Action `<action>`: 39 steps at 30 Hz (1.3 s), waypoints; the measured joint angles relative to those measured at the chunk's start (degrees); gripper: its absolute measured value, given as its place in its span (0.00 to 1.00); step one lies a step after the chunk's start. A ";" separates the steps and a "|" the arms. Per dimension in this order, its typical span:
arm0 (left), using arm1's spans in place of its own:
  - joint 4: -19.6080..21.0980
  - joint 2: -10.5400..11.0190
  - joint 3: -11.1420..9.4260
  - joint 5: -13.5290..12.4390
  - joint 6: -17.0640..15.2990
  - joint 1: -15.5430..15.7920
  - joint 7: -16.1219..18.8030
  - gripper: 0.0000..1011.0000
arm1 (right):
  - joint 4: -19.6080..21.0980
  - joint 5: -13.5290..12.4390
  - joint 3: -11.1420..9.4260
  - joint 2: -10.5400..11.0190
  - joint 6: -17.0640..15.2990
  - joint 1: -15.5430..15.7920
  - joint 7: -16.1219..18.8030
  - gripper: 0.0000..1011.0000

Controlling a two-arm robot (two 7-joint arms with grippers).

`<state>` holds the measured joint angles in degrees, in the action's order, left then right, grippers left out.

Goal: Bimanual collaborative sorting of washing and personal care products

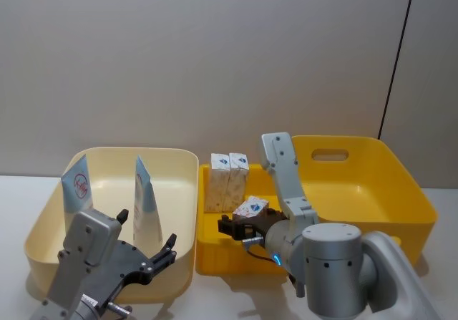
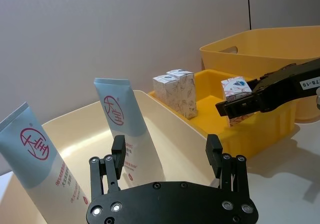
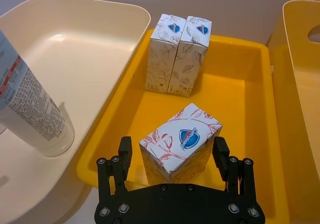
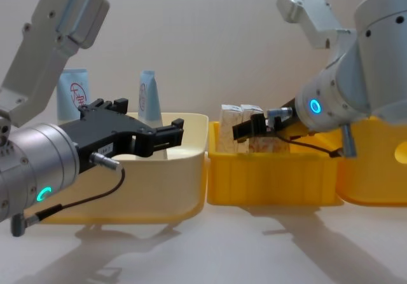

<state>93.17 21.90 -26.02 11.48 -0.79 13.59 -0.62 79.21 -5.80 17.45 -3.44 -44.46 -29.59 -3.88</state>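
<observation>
Right tool (image 3: 172, 149): you had it open around one cream carton (image 3: 181, 136), fingers beside two opposite side faces, carton standing in the near half of the small yellow bin (image 3: 235, 98). Two more cartons (image 3: 165, 53) stood upright, touching each other, at that bin's far end.

Handling, judged: thin card, light, fairly stiff but crushable at the corners. The flat side panels beside your fingers are the right place to hold, with modest squeeze. The printed card looked matte, so slip seemed unlikely.

Orientation: the carton between the fingers stood upright, long axis vertical, its blue badge turned up towards the wrist camera. The standing pair had long axes vertical, badges near the top. You would need to keep yours upright until release, or it could topple onto them.

Left tool (image 2: 166, 146): spread wide and empty, at the near wall of the cream bin (image 1: 129, 150), facing the nearer tube (image 2: 120, 129). The farther tube (image 2: 35, 154) stood a little right of that bin's middle. Both were cap down, crimped end up, long axes near upright and leaning a little.

Tubes, judged: soft-walled and smooth, heavier low down, so take them across the lower body above the cap
</observation>
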 joint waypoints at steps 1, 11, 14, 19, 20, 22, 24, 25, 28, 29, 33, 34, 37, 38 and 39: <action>0.00 0.00 0.00 0.00 0.00 0.00 0.00 0.99 | -0.14 0.09 0.00 -0.06 0.04 -0.06 -0.10 0.99; 0.00 0.00 0.00 0.00 -0.01 0.00 0.00 0.99 | -1.65 0.99 -0.02 -0.79 0.39 -0.79 -1.02 0.93; 0.00 0.00 0.00 0.00 0.00 0.00 0.00 0.99 | -1.95 1.17 -0.04 -0.93 0.46 -0.93 -1.20 0.87; 0.00 0.00 0.00 0.00 0.00 0.00 0.00 0.99 | -2.30 1.35 -0.06 -1.09 0.55 -1.10 -1.36 0.75; 0.00 0.00 0.00 0.00 0.00 0.00 0.00 0.99 | -2.32 1.36 -0.06 -1.10 0.56 -1.12 -1.38 0.72; 0.00 0.00 0.00 0.00 0.00 0.00 0.00 0.99 | -2.43 1.43 -0.08 -1.14 0.58 -1.17 -1.45 0.64; 0.00 0.00 0.00 0.00 0.00 0.00 0.00 0.99 | -2.51 1.49 -0.09 -1.19 0.59 -1.23 -1.50 0.60; 0.00 0.00 0.00 0.00 0.00 0.00 0.00 0.99 | -2.54 1.50 -0.09 -1.20 0.60 -1.24 -1.51 0.56; 0.00 0.00 0.00 0.00 0.00 0.00 0.00 0.99 | -2.60 1.54 -0.09 -1.23 0.61 -1.27 -1.56 0.50; 0.00 0.00 0.00 0.00 0.00 0.00 0.00 0.99 | -2.64 1.56 -0.09 -1.24 0.62 -1.29 -1.59 0.50; 0.00 0.00 0.00 0.00 0.00 0.00 0.00 0.99 | -2.72 1.60 -0.09 -1.27 0.64 -1.31 -1.65 0.47; 0.00 0.00 0.00 0.00 0.00 0.00 0.00 0.99 | -2.72 1.60 -0.09 -1.27 0.64 -1.31 -1.65 0.46; 0.00 0.00 0.00 0.00 0.00 0.00 0.00 0.99 | -2.77 1.62 -0.09 -1.29 0.66 -1.33 -1.67 0.45; 0.00 0.00 0.00 0.00 0.00 0.00 0.00 0.99 | -2.78 1.63 -0.09 -1.30 0.66 -1.33 -1.68 0.45; 0.00 0.00 0.00 0.00 0.00 0.00 0.00 0.99 | -2.78 1.63 -0.09 -1.30 0.66 -1.34 -1.68 0.44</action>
<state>93.17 21.89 -26.02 11.48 -0.80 13.59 -0.62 76.43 -4.16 17.37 -4.75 -43.80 -30.93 -5.56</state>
